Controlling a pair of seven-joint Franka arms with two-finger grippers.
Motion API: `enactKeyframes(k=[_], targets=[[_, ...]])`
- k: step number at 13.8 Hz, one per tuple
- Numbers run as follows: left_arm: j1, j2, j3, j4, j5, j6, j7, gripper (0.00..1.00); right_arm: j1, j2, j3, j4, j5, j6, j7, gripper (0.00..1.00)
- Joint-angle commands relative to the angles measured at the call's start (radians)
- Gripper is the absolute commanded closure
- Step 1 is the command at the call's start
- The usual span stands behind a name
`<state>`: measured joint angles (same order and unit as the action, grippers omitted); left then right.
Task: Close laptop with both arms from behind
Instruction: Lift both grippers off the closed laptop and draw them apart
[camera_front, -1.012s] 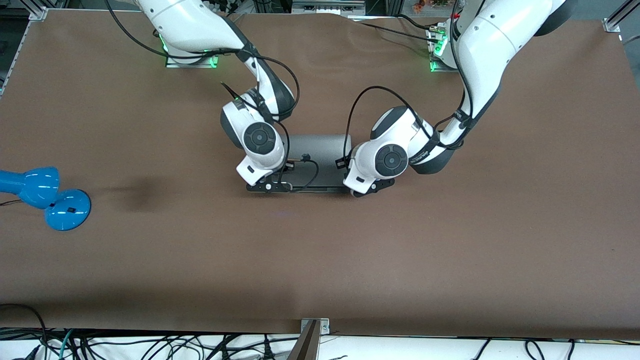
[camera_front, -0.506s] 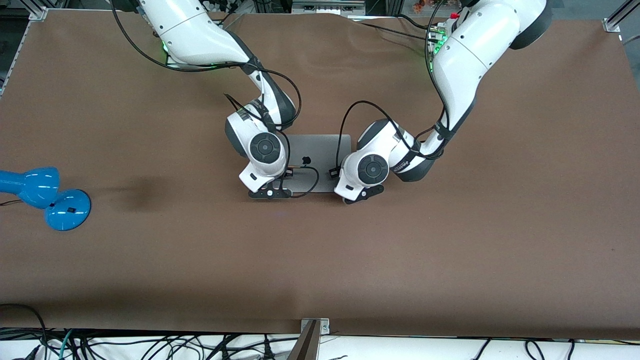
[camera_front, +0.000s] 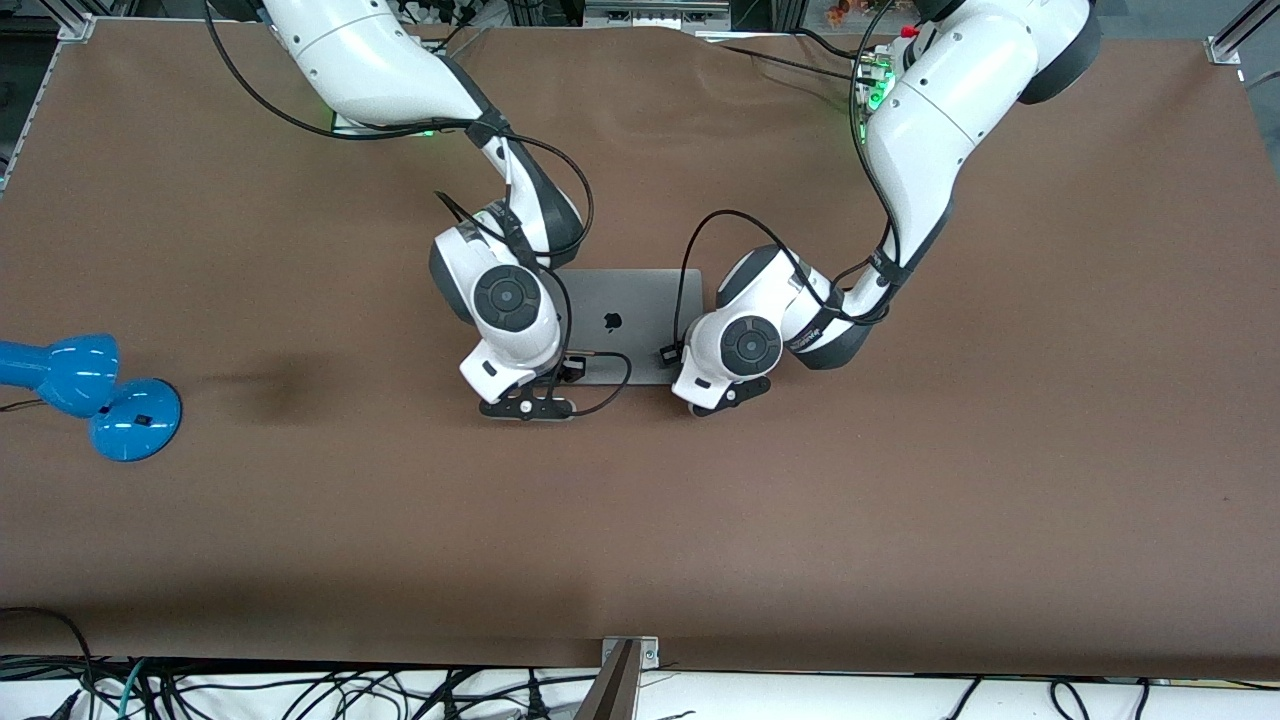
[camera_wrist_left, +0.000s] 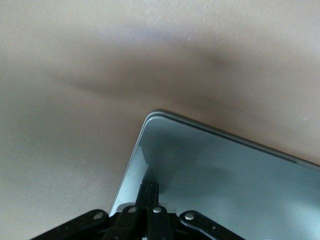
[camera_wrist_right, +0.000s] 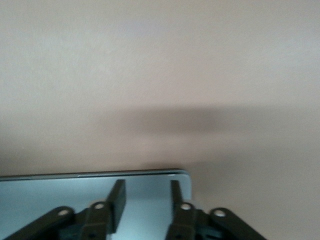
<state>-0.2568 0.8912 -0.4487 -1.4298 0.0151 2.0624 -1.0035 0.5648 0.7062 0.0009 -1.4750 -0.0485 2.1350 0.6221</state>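
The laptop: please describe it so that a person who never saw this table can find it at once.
On the brown table, look midway between the two white arms. The laptop lies there flat and closed, with the left tool and the right tool over its corners. It is a grey slab with a black apple logo, unlike the blue lamp.

The brown desk (camera_front: 900, 500) is carrying just two things: the closed laptop (camera_front: 630, 300) is lying flat, lid up, near the middle, and a blue lamp (camera_front: 95, 395) is sitting well apart at the right arm's end.
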Motion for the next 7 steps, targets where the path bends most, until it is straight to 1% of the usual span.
enactKeyframes(k=[1, 4, 6, 7], targets=[[0.014, -0.032, -0.001, 0.014, 0.034, -0.024, -0.004, 0.0, -0.016, -0.06, -0.021, -0.002, -0.01, -0.061, -0.009, 0.0], [0.034, -0.116, -0.002, 0.005, 0.037, -0.149, 0.002, 0.0, -0.061, -0.106, -0.019, -0.002, -0.008, -0.13, -0.027, 0.0], [0.048, -0.199, -0.007, -0.046, 0.069, -0.174, 0.028, 0.0, -0.097, -0.135, -0.021, -0.002, -0.007, -0.197, -0.073, 0.0], [0.057, -0.256, -0.007, -0.079, 0.069, -0.186, 0.066, 0.0, -0.118, -0.151, -0.021, -0.002, -0.007, -0.231, -0.106, 0.0]])
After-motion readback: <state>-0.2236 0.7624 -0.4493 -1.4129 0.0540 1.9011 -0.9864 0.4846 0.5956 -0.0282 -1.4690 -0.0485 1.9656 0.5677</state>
